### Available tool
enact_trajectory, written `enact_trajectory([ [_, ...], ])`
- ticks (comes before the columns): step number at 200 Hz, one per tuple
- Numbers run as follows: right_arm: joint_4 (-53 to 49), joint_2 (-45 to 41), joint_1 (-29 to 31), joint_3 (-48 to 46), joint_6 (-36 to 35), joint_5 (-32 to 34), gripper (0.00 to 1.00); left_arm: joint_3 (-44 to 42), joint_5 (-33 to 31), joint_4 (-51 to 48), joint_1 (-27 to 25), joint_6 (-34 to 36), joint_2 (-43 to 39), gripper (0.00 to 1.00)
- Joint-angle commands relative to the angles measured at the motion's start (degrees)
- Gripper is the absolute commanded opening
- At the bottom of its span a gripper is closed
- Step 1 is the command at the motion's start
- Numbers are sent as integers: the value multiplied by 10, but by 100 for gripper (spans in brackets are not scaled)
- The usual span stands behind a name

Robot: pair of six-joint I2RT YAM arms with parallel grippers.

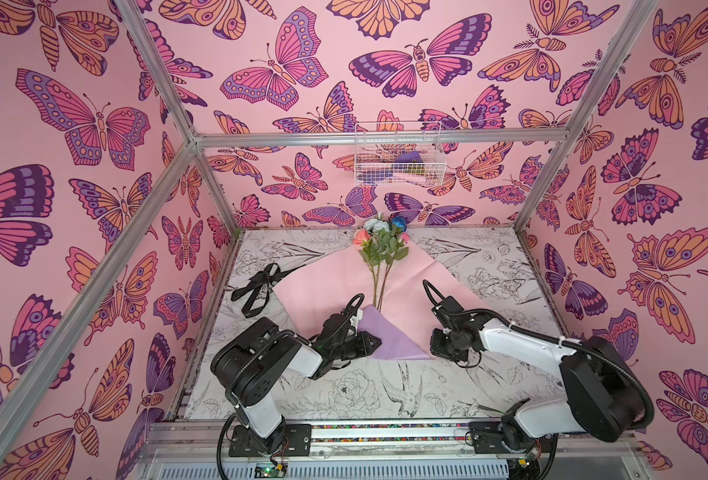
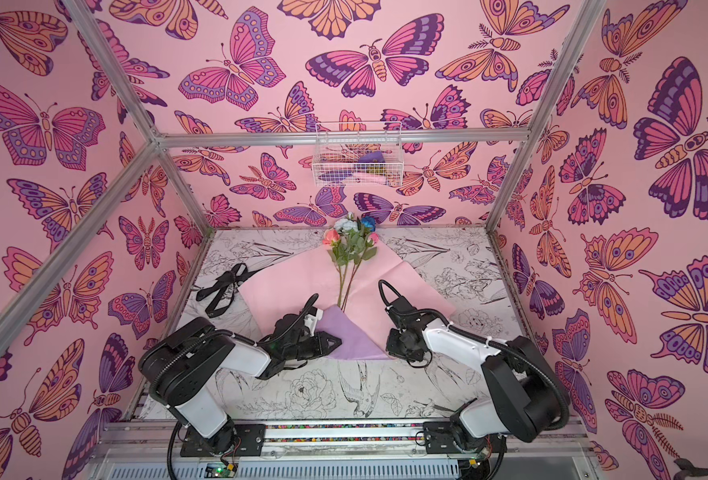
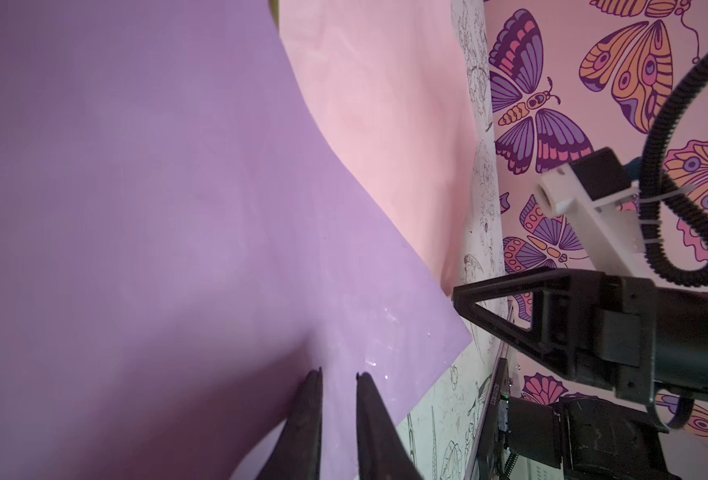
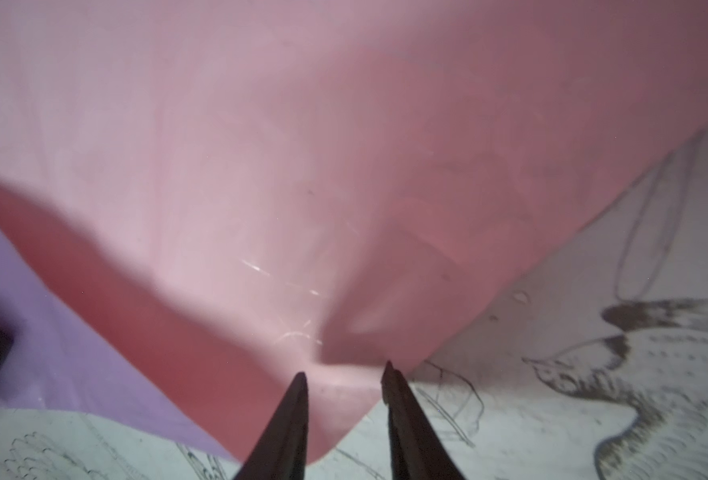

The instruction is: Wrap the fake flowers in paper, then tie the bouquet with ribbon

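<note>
- The bouquet (image 1: 381,249) (image 2: 350,245) lies on a pink sheet (image 1: 335,282) spread over the table (image 1: 364,395); its peach, white and blue blooms sit by the middle of the far edge; the green stems run from there toward the table's centre.
- The sheet's near corner is folded up over the stem ends, showing a lilac underside (image 1: 389,336) (image 2: 352,336); the stem tips are hidden under this flap.
- The left gripper (image 3: 339,374) sits at the flap's left side, low over the table; its wrist view shows the jaws nearly together, with a narrow strip of lilac between the tips; whether they pinch the flap cannot be told.
- The right gripper (image 4: 344,370) is at the sheet's right-hand near edge; its jaws stand clearly apart; the pink edge lies in the gap between the tips, curled up and not clamped.
- A black ribbon (image 1: 260,286) lies in loose loops near the table's left edge, its far end touching the sheet's left corner; it is well apart from the bouquet.
- A white wire basket (image 1: 398,153) hangs on the far wall above the blooms; what it holds is too small to make out.
</note>
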Motion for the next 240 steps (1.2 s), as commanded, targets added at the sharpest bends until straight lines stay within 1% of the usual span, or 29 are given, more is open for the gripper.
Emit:
enact_trajectory([
  [1, -20, -42, -2, 1, -27, -4, 42, 14, 8, -24, -2, 22, -19, 21],
  [10, -12, -51, -2, -3, -34, -16, 44, 19, 11, -26, 0, 27, -25, 23],
  [16, 0, -56, -1, -8, -39, -30, 45, 23, 10, -48, 0, 30, -29, 23],
  [40, 44, -61, -1, -23, -74, -80, 51, 27, -2, -83, 4, 40, -51, 26],
  [66, 57, -44, -1, -9, -123, -98, 54, 32, -18, -142, 17, 58, -72, 26],
  [82, 63, -26, -1, 0, -143, -105, 54, 38, -32, -185, 26, 75, -83, 26],
  [113, 80, 14, -1, 16, -170, -132, 54, 56, -38, -213, 35, 109, -83, 27],
  [135, 94, 39, -1, 24, -181, -156, 52, 63, -39, -213, 37, 112, -74, 27],
  [167, 113, 64, -2, 26, -182, -178, 46, 65, -37, -212, 37, 110, -61, 27],
  [186, 119, 78, -1, 26, -180, -183, 40, 63, -42, -212, 38, 108, -54, 27],
  [196, 117, 83, -1, 26, -181, -183, 35, 64, -42, -213, 37, 108, -51, 27],
  [211, 110, 87, -2, 29, -183, -180, 23, 68, -39, -212, 38, 107, -40, 26],
  [224, 100, 87, -2, 32, -184, -171, 18, 71, -34, -213, 37, 107, -30, 26],
  [240, 83, 87, -3, 39, -188, -156, 8, 74, -27, -211, 36, 103, -21, 25],
])
